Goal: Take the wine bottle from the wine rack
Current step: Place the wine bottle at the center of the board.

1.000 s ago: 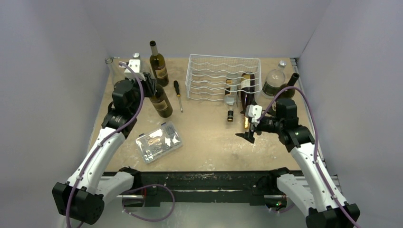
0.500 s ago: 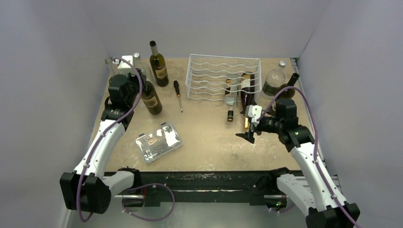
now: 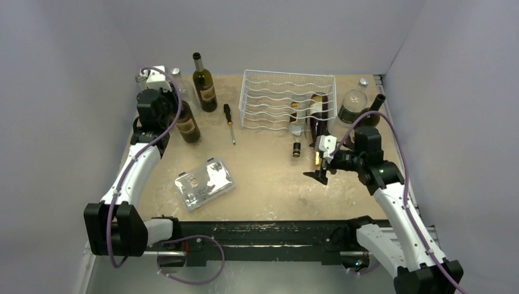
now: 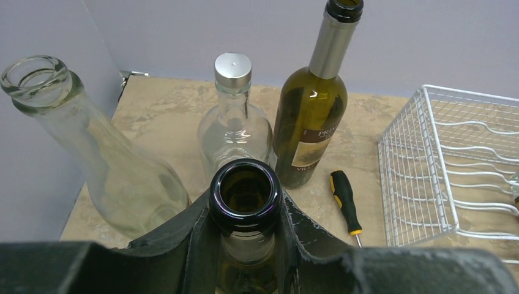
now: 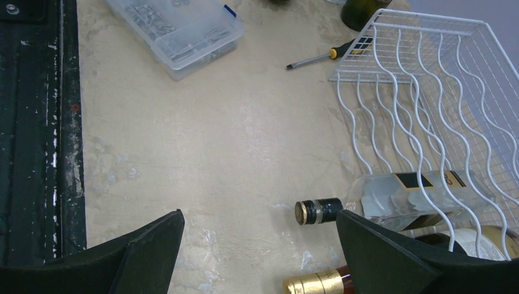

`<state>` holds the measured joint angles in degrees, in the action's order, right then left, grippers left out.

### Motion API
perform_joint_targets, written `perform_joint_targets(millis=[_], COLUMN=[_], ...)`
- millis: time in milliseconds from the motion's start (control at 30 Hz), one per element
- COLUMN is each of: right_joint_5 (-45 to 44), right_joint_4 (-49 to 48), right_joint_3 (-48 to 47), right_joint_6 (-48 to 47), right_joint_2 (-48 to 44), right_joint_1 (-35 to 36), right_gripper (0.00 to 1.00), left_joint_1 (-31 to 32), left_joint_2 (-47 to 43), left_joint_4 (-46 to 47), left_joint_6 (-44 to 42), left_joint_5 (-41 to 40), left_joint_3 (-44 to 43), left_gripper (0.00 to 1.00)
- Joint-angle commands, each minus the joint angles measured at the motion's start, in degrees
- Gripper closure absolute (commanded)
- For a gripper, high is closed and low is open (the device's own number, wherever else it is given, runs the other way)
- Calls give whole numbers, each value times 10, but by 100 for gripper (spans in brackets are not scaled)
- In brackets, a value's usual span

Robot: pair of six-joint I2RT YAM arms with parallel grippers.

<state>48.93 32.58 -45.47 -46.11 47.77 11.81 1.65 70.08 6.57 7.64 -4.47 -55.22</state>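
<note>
The left hand [image 4: 245,228] grips the wine bottle [image 3: 187,126] by its neck, well left of the wine rack [image 3: 287,98]; the right hand [image 3: 321,166] gapes open.

Table [image 3: 263,184]: tan, mottled top, walled on three sides. Far centre, a white wire wine rack [image 3: 269,98]. Left of it, a screwdriver [image 3: 229,122] lying flat, then a green wine bottle [image 3: 204,89] standing. Far-left corner: clear capped bottle [image 4: 234,122] and clear carafe [image 4: 104,165], both upright. By the left edge, dark wine bottle [image 3: 187,126], upright; base contact unclear. Near left, clear plastic parts box [image 3: 204,184]. Far right, a round clear bottle [image 3: 353,105] with a dark bottle [image 3: 374,107] beside it.
</note>
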Motion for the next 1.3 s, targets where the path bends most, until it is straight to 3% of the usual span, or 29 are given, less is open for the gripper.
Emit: perform_joint_targets(millis=[0, 400, 933, 1100, 1267], right_joint_5=[3, 0, 1, 2, 2], right_joint_4=[1, 1, 2, 2, 2], right_joint_3=[1, 3, 2, 1, 1], right_joint_6=[-5, -6, -6, -6, -6], right_joint_2=[2, 8, 9, 9, 9], right_joint_1=[-3, -4, -5, -7, -9], right_gripper=[1, 1, 1, 1, 1], left_joint_1=[-13, -38, -41, -41, -41], left_joint_2=[6, 64, 66, 32, -31], left_joint_4=[106, 94, 74, 37, -16], left_joint_6=[-12, -17, -10, 12, 58], left_joint_5=[10, -5, -9, -10, -12], left_joint_3=[-55, -92, -86, -100, -109], left_gripper=[100, 99, 35, 17, 5])
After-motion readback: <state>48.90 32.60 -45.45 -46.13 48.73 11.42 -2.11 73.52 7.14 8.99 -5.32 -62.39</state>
